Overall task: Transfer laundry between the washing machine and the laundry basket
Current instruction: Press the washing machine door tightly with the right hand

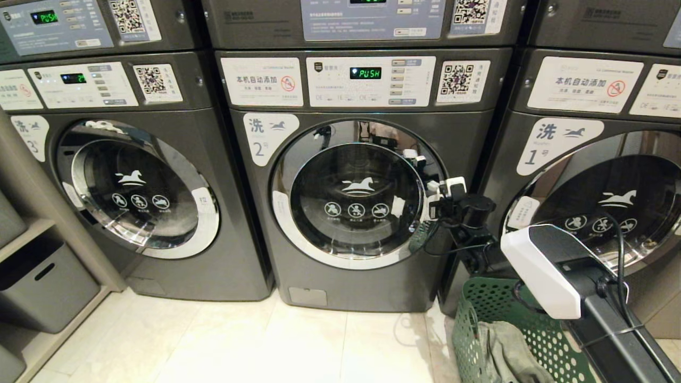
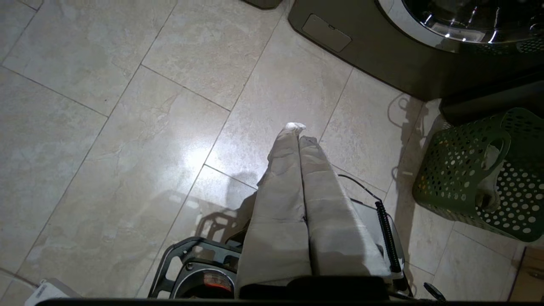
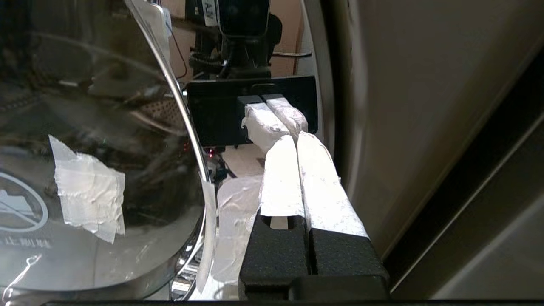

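Observation:
The washing machine (image 1: 367,276) labelled 2 stands in the middle with its round glass door (image 1: 355,194) closed. My right gripper (image 1: 446,192) is at the door's right edge, shut and empty. In the right wrist view its taped fingertips (image 3: 295,138) meet their own reflection in the chrome rim (image 3: 327,106), beside the door glass (image 3: 85,127). The green laundry basket (image 1: 492,306) sits on the floor at lower right with a grey-green garment (image 1: 505,351) in it. My left gripper (image 2: 297,129) hangs shut and empty over the floor tiles, left of the basket (image 2: 463,170). No red or yellow-orange laundry shows.
Like machines labelled 3 (image 1: 138,191) and 1 (image 1: 601,202) flank machine 2. A grey storage bin (image 1: 42,282) sits on a low shelf at far left. Pale floor tiles (image 1: 239,340) stretch in front of the machines. A patch of tape (image 3: 87,189) is stuck on the door glass.

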Robot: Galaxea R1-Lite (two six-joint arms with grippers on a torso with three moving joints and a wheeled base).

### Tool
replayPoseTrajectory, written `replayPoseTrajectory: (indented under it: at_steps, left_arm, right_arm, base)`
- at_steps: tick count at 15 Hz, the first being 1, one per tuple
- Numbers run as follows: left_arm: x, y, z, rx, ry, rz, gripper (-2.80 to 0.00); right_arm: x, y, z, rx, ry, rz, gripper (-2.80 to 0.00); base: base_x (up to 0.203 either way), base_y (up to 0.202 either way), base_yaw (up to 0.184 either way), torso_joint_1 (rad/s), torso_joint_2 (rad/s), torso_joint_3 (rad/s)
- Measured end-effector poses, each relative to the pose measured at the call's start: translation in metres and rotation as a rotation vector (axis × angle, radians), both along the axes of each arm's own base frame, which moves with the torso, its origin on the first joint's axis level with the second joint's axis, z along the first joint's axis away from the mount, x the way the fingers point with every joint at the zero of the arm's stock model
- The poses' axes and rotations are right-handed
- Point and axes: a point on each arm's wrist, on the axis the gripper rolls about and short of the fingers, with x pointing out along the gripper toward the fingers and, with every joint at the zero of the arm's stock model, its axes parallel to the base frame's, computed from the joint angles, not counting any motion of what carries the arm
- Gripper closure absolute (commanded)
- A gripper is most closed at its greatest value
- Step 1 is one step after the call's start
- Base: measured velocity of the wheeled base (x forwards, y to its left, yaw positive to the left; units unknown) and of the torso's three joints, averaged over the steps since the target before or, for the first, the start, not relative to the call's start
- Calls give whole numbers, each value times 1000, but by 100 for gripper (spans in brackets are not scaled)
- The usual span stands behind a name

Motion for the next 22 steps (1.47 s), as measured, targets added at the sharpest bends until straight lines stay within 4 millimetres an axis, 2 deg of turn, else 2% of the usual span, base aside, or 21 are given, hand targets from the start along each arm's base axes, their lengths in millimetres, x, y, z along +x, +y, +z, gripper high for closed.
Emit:
replayPoseTrajectory:
  at_steps: [4,6,7,9,11,12,16,18,20,22]
  left_arm:
    - [-9,1,2,25,-29,2,0]
    - [-9,1,2,30,-30,-3,0]
    - [-7,1,2,34,-27,-7,0]
    - [0,0,2,43,-21,-18,0]
    - [13,-1,3,40,-28,-21,0]
    - [21,-2,3,38,-38,-23,0]
    - [40,-4,-11,75,-38,-59,0]
    - [41,-4,-29,93,-29,-85,0]
    - [35,-4,-53,119,-18,-121,0]
    - [24,-3,-88,162,30,-163,0]
  right_arm:
    - [0,2,-3,0,6,-10,0]
    - [-7,2,-10,-7,62,-12,0]
    - [-15,1,-16,-14,117,-6,0]
    - [-45,3,-26,-24,264,44,0]
    - [-86,6,-24,-27,398,100,0]
    - [-114,8,-17,-24,463,128,0]
    - [-228,1,29,-18,592,137,0]
    - [-293,-12,44,-27,640,112,0]
    - [-353,-27,49,-29,683,86,0]
    - [-392,-38,55,1,702,26,0]
  base:
    - [0,0,0,0,0,0]
    - [0,0,0,0,0,0]
    - [0,0,0,0,0,0]
    - [0,0,0,0,0,0]
    - [0,0,0,0,0,0]
    - [0,0,0,0,0,0]
    - [0,0,0,0,0,0]
    - [0,0,0,0,0,0]
    - [0,0,0,0,0,0]
    - [0,0,0,0,0,0]
